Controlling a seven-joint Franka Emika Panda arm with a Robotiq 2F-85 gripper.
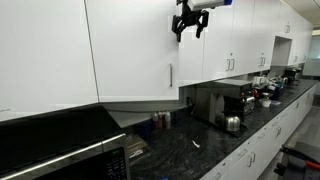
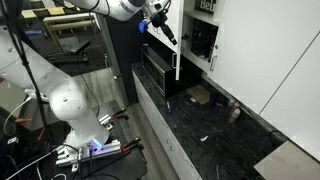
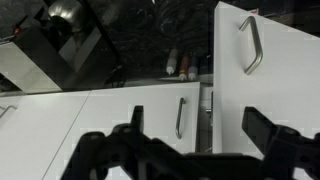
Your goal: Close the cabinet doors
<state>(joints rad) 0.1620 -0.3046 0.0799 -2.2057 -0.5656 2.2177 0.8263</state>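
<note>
Two white upper cabinet doors with slim silver bar handles show in the wrist view. One door (image 3: 120, 125) lies flat, with its handle next to the dark gap. The other door (image 3: 270, 60) stands out nearer the camera, ajar. In an exterior view this open door (image 2: 177, 50) is seen edge-on in front of the dark cabinet inside (image 2: 200, 40). In an exterior view a handled door (image 1: 140, 50) hangs below my gripper. My gripper (image 3: 197, 125) is open and empty, in front of the doors, touching neither. It shows in both exterior views (image 1: 190, 20) (image 2: 160, 25).
A black countertop (image 1: 215, 145) runs below, with a coffee machine (image 1: 222, 100), a kettle (image 1: 232, 122) and small bottles (image 1: 160, 120) on it. A microwave (image 1: 60, 155) sits under the cabinets. The white robot base (image 2: 70, 110) stands beside the lower cabinets (image 2: 150, 110).
</note>
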